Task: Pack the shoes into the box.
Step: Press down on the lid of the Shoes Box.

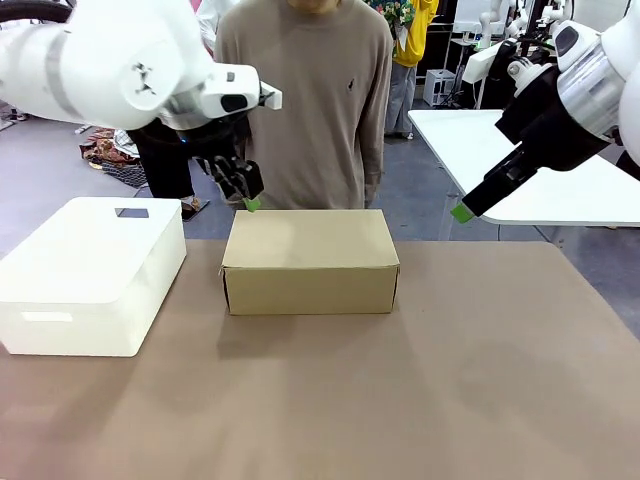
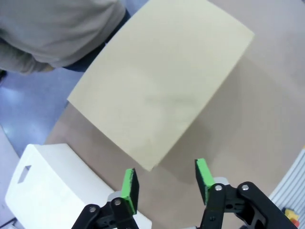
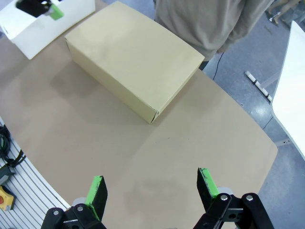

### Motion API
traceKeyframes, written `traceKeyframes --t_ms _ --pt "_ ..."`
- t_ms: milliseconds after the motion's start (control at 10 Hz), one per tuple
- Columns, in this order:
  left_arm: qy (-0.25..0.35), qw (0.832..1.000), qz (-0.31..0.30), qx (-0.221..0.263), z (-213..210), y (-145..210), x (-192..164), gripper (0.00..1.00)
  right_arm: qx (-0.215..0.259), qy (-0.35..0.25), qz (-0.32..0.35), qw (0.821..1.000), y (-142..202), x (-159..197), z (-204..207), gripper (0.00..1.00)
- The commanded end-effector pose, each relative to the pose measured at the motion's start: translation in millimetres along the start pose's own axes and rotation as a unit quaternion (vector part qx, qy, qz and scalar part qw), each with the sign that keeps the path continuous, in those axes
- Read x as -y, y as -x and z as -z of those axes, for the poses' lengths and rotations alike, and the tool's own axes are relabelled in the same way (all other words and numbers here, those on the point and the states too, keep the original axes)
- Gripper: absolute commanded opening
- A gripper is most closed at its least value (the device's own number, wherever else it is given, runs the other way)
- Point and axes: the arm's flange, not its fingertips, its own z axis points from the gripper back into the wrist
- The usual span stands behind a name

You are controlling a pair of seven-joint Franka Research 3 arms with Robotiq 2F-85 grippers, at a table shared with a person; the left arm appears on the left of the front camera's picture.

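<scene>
Tan cardboard box (image 1: 310, 260) sits lid side up, closed, near the middle of the brown surface (image 1: 400, 400), long side facing the robot. Seen again from above in the left wrist view (image 2: 162, 81) and the right wrist view (image 3: 133, 57), flap flat, nothing resting on top. Shoes not visible with the lid shut.

Left hand (image 1: 249, 200) hangs well above the near left corner of the box, green pads pointing down, fingers apart with nothing between them; in the left wrist view (image 2: 167, 181) the gap frames the box's near corner and bare surface.

Right hand (image 1: 462, 211) hovers off to the right of the box, well apart from it, raised above the surface edge; in its own view (image 3: 152, 188) fingers spread wide, empty, over bare surface.

White rounded box (image 1: 90, 270) stands left of the cardboard box, near but not touching. Person in a grey-brown sweater (image 1: 305, 100) stands at the far side, directly behind the box.
</scene>
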Motion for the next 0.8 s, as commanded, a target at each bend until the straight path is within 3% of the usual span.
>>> traceKeyframes --t_ms 0,300,700 --pt "0.029 0.999 0.027 0.007 -24 25 -2 1.0 0.0 0.005 -0.001 1.0 -1 0 -1 1.0" --pt "0.051 0.998 0.031 0.0 -53 10 16 1.0 0.0 0.005 -0.001 1.0 -1 0 -1 1.0" --pt "0.018 1.0 0.01 -0.006 -64 17 25 1.0 0.0 0.005 -0.001 1.0 -1 0 -1 1.0"
